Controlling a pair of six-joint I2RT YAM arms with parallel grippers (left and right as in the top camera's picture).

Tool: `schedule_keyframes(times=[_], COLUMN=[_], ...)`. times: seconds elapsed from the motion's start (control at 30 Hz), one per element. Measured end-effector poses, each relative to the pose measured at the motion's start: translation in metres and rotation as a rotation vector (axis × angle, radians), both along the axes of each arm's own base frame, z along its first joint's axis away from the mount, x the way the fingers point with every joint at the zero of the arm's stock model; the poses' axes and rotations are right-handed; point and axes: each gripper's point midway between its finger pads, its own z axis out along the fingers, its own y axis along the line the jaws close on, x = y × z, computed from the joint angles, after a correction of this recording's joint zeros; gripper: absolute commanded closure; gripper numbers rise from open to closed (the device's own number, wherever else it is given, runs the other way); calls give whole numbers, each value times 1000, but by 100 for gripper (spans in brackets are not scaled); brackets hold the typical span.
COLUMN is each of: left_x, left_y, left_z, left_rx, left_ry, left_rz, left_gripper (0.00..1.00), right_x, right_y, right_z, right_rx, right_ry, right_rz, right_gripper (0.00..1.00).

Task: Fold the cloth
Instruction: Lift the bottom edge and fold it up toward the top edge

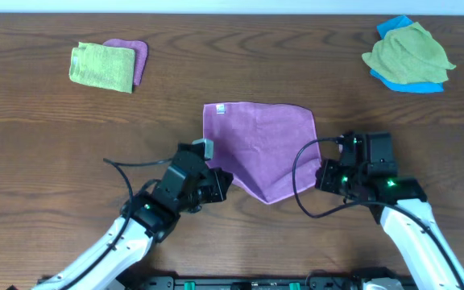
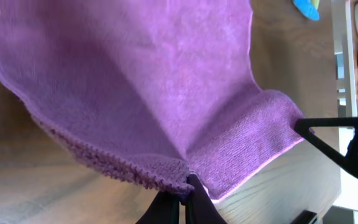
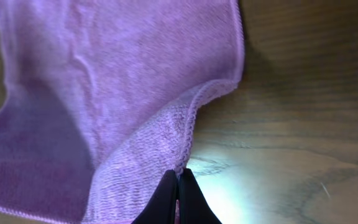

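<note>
The lilac-purple cloth (image 1: 260, 149) lies in the middle of the table, its small white label (image 1: 221, 109) at the far left corner. Its near edge sags to a point between the two arms. My left gripper (image 1: 220, 179) is shut on the cloth's near left edge. In the left wrist view the fuzzy hem (image 2: 142, 81) bunches right at the closed tips (image 2: 187, 186). My right gripper (image 1: 322, 173) is shut on the near right edge. The right wrist view shows the stitched hem of the cloth (image 3: 117, 81) pinched between the closed tips (image 3: 179, 177) and lifted slightly off the wood.
A folded lime-green cloth (image 1: 101, 66) rests on another purple one (image 1: 138, 58) at the far left. A crumpled lime-green cloth (image 1: 409, 52) sits on a blue cloth (image 1: 416, 85) at the far right. Black cables (image 1: 300, 189) loop beside both arms.
</note>
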Motion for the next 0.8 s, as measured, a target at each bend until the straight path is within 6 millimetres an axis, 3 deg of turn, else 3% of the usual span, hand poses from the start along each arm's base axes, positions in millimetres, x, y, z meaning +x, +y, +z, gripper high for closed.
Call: schedule_keyframes(times=[0.17, 0.43, 0.8], left_x=[9, 31, 51], left_y=[4, 31, 52], left_z=[6, 5, 11], left_rx=[11, 25, 31], left_ry=[-29, -36, -82], left_rz=[19, 122, 188], left_gripper=[94, 94, 94], right_x=[10, 30, 53], right_y=[3, 7, 10], right_z=[14, 33, 29], right_rx=[17, 44, 57], right_ry=[-35, -118, -161], right_rz=[6, -13, -13], right_gripper=[98, 99, 98])
